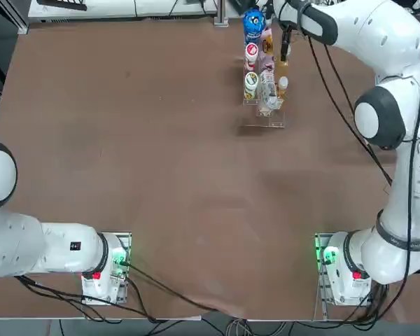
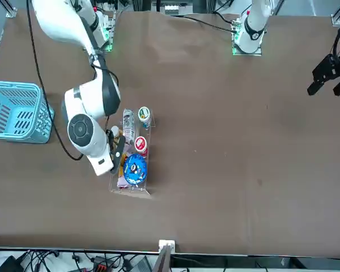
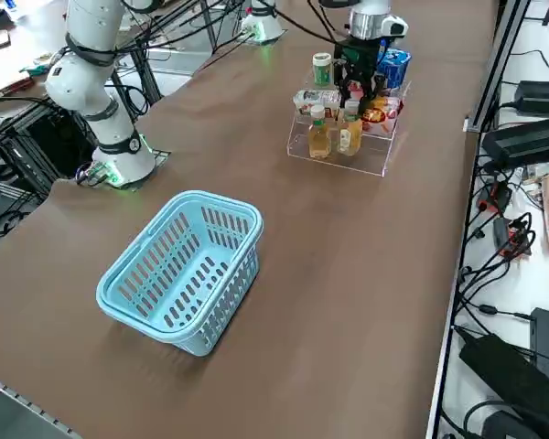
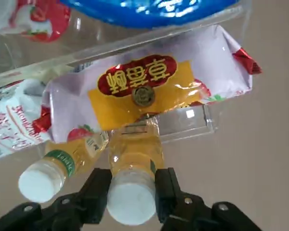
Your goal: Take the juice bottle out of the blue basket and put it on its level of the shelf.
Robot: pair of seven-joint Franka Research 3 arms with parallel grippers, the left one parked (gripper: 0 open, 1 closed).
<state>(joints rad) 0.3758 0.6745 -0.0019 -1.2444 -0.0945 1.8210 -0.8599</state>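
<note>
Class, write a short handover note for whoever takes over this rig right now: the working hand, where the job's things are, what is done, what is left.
Right hand: at the shelf, fingers either side of the juice bottle, by its cap.
Juice bottle: upright on the shelf's lowest level, beside a second small bottle.
Blue basket: empty, near the table's edge.
Done: bottle out of basket, at the shelf.
Left: let go, back the arm away.

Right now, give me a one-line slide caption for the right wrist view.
Right gripper grips the juice bottle by its white cap at the shelf, beside a second bottle.
</note>
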